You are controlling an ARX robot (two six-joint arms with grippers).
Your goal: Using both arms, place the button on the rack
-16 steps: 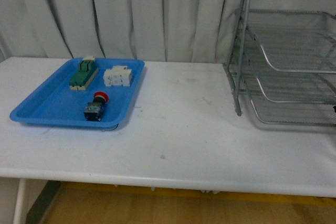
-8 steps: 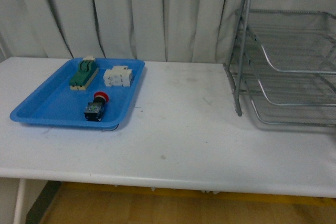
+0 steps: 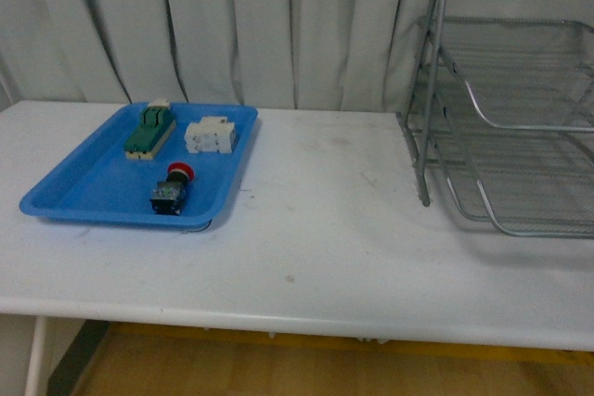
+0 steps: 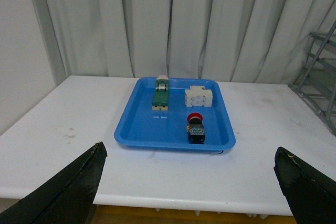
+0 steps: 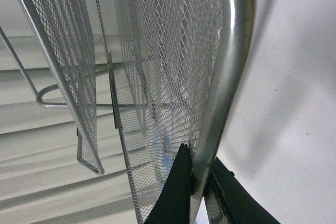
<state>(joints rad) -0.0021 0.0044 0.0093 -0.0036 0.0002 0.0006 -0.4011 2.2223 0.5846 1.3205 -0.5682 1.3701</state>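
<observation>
Left claw (image 4: 189, 148): jaws spread wide, holding nothing and touching nothing. Its two dark fingers (image 4: 68, 192) show only at the corners of the left wrist view, above the table (image 3: 325, 220).

Right claw (image 5: 199, 156): closed tight on the silver tube of the rack (image 5: 231, 51). The tube runs straight between the two black fingers (image 5: 178, 192), with mesh just beside them.

Hard to see: both claws appear only in their own wrist views. The right wrist view sits so close that only mesh, tube and pale background can be made out. In the front view the rack (image 3: 529, 197) stands at the table's 3 o'clock end, cut off by the frame edge.

Button (image 3: 170, 188): lies on its side in the blue tray (image 3: 74, 194) at the table's 9 o'clock end, near the tray's 6 o'clock rim and well apart from the rack. Its long axis runs roughly 12 to 6, with the red cap toward 12 (the curtain (image 3: 278, 25)) and the dark body toward 6. The left wrist view shows the button (image 4: 196, 128) the same way. A green block (image 3: 149, 132) lies at the button's 11 o'clock and a white block (image 3: 210, 135) at its 1 o'clock, neither touching it.
</observation>
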